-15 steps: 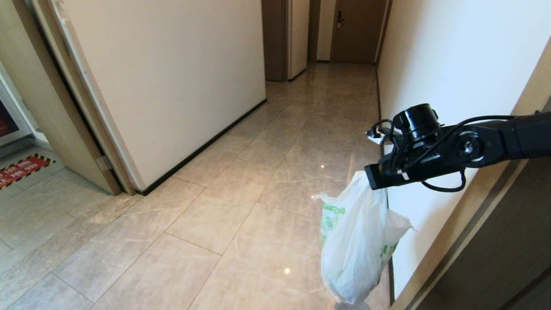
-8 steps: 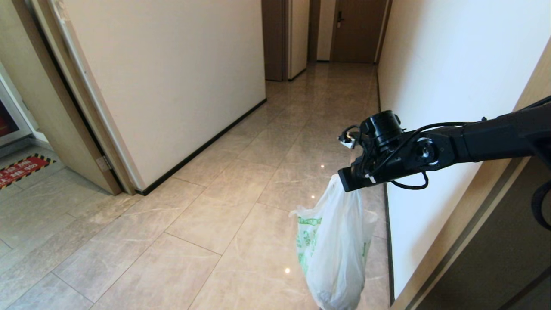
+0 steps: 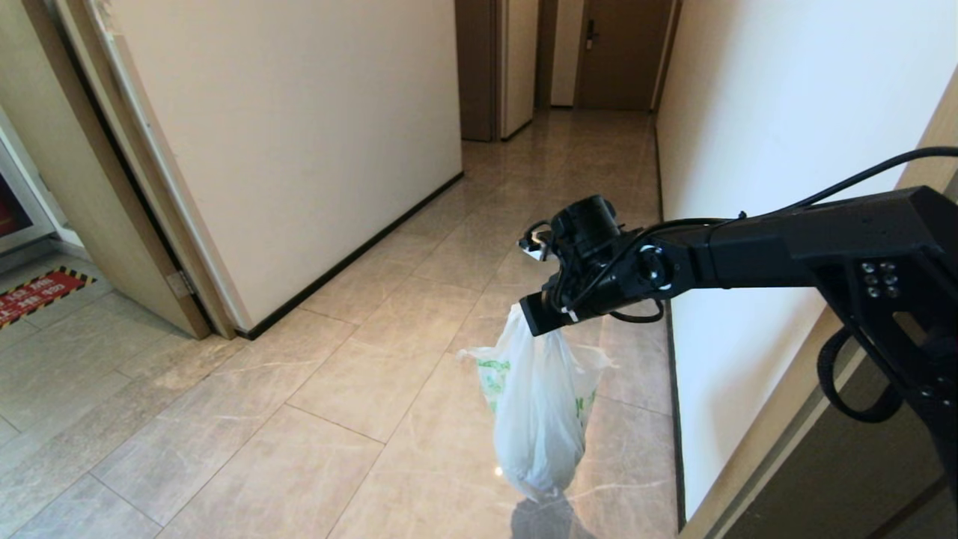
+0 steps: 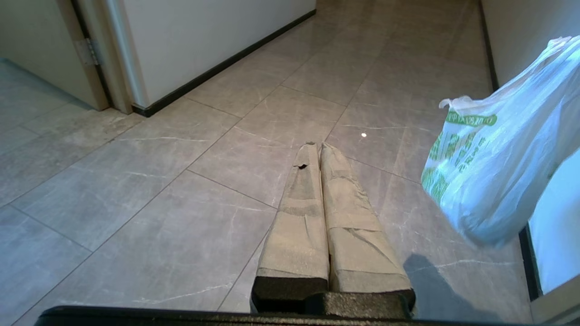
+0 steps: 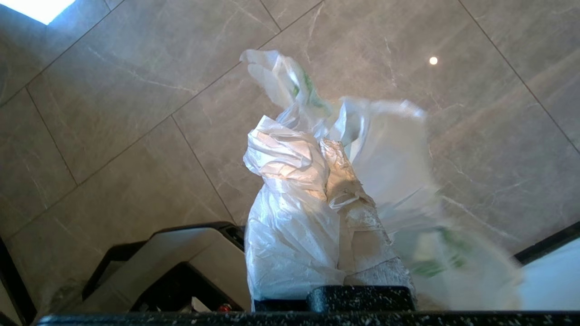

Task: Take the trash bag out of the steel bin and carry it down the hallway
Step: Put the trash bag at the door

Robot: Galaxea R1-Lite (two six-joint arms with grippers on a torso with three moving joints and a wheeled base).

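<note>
The trash bag (image 3: 540,415) hangs clear of the glossy floor tiles (image 3: 359,389) in the hallway (image 3: 576,150), near the right wall (image 3: 756,135). The right gripper (image 3: 540,318) holds it from above, jaws clamped tight on the bunched top. The left gripper (image 4: 319,154), low and near, has its jaws pressed together, holding nothing.

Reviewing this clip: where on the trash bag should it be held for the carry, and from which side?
At its gathered top, from above. The right gripper is shut on the bunched neck, so the trash bag hangs straight down, off the floor and apart from the wall. The loose, thin body below gives no firm hold.
</note>
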